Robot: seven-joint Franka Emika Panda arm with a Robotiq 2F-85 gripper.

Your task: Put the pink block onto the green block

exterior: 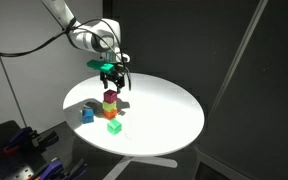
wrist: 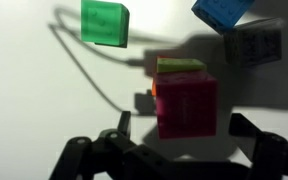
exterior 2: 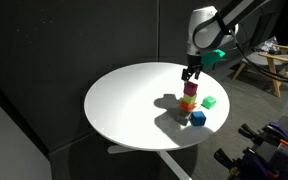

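Observation:
The pink block (wrist: pixel 187 105) sits on top of a small stack, over a lime-yellow cube (wrist: pixel 179 66) and an orange cube below it. The stack shows in both exterior views, with the pink block (exterior: pixel 110 96) (exterior 2: pixel 189 89) on top. The green block (wrist: pixel 105 22) lies alone on the white table, beside the stack (exterior: pixel 114 127) (exterior 2: pixel 210 102). My gripper (wrist: pixel 184 130) is open, just above the stack, one finger on each side of the pink block without touching it. It also shows in both exterior views (exterior: pixel 112 76) (exterior 2: pixel 189 72).
A blue cube (wrist: pixel 222 10) (exterior: pixel 87 115) (exterior 2: pixel 198 118) and a dark grey cube (wrist: pixel 254 42) lie near the stack. The round white table (exterior: pixel 164 115) (exterior 2: pixel 124 100) has its edge close to the cubes. Dark gear stands on the floor (exterior: pixel 14 140).

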